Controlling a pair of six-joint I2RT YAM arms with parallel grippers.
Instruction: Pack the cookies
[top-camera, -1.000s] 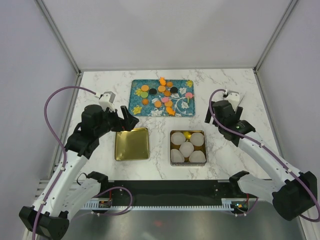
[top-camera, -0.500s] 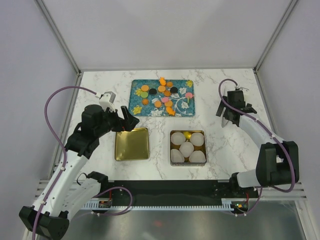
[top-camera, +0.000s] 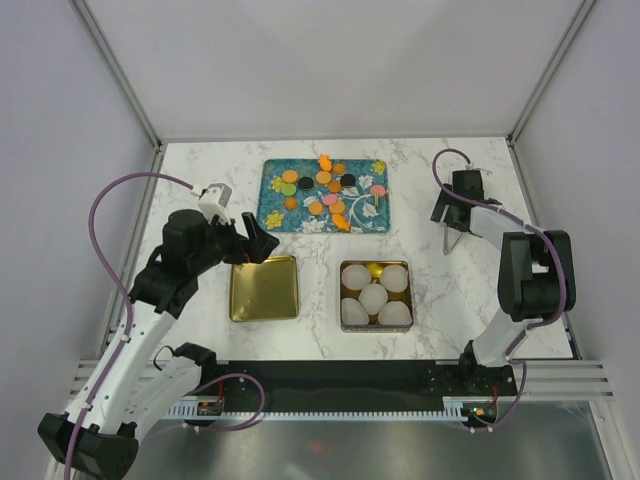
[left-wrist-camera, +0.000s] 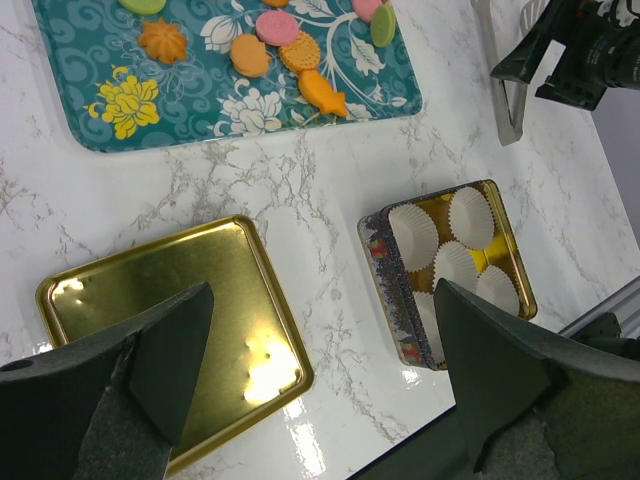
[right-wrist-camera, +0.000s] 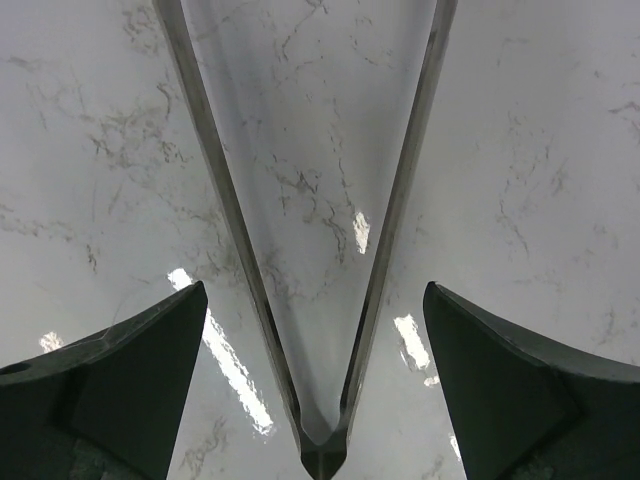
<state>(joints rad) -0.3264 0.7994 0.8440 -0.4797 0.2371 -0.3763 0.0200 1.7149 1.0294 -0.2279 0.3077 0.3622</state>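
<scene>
Cookies (top-camera: 325, 190) are all on the teal flower-print tray (top-camera: 270, 215) at the far centre of the table, none in the tin. They are a mix of orange, green, pink and black discs, with a fish-shaped piece (left-wrist-camera: 322, 93) near the tray's near edge. The surface is white marble-look with grey veining (top-camera: 200, 170), glossy, with light glare in both wrist views. Pale grey panels on aluminium struts (top-camera: 120, 70) enclose it on the left, far and right sides, and a black rail (top-camera: 340, 375) runs along the near edge. The gold lid (top-camera: 264, 288) lies open side up at near left. The square tin (left-wrist-camera: 385, 290) is just right of it, holding white pleated paper cups (top-camera: 374, 297). The left gripper (top-camera: 258, 243) hangs over the lid's far edge, fingers wide apart and holding nothing. The right gripper (top-camera: 452, 215) is at the far right, above metal tongs (top-camera: 452, 232) lying flat on the marble. Its fingers are spread either side of the V, the hinge end (right-wrist-camera: 322, 455) between them, not closed on it. Purple cables (top-camera: 105, 200) loop off both arms.
</scene>
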